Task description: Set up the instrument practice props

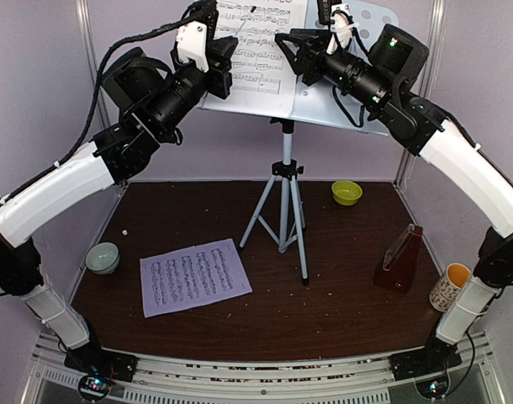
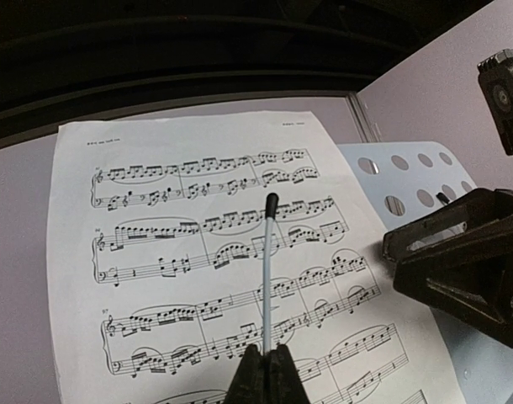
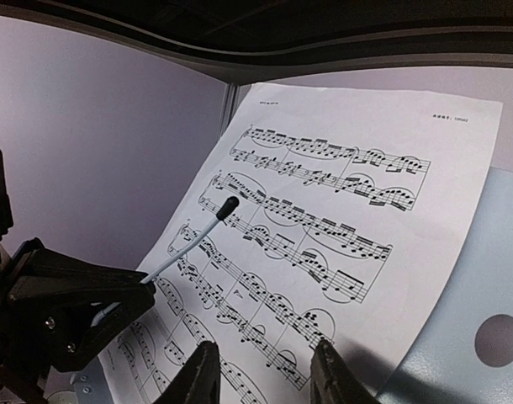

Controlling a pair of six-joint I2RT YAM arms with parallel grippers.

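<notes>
High at the back stands the white perforated music-stand desk (image 1: 357,105) on its silver tripod (image 1: 283,202). One sheet-music page (image 1: 261,50) leans on it. My left gripper (image 2: 267,370) is shut on a thin white rod with a black tip (image 2: 268,278) that lies across the page (image 2: 181,252). Just to its right, my right gripper (image 3: 265,379) is open, its fingers (image 3: 198,374) in front of the lower part of the same page (image 3: 341,210). The second page (image 1: 194,276) lies flat on the brown table. The red-brown metronome (image 1: 399,261) stands at the right.
A yellow-green bowl (image 1: 346,192) sits behind the tripod's right leg. A pale grey-green bowl (image 1: 103,257) sits at the table's left edge, a patterned mug (image 1: 449,286) at the right edge beside the metronome. Lilac walls close in the back and sides.
</notes>
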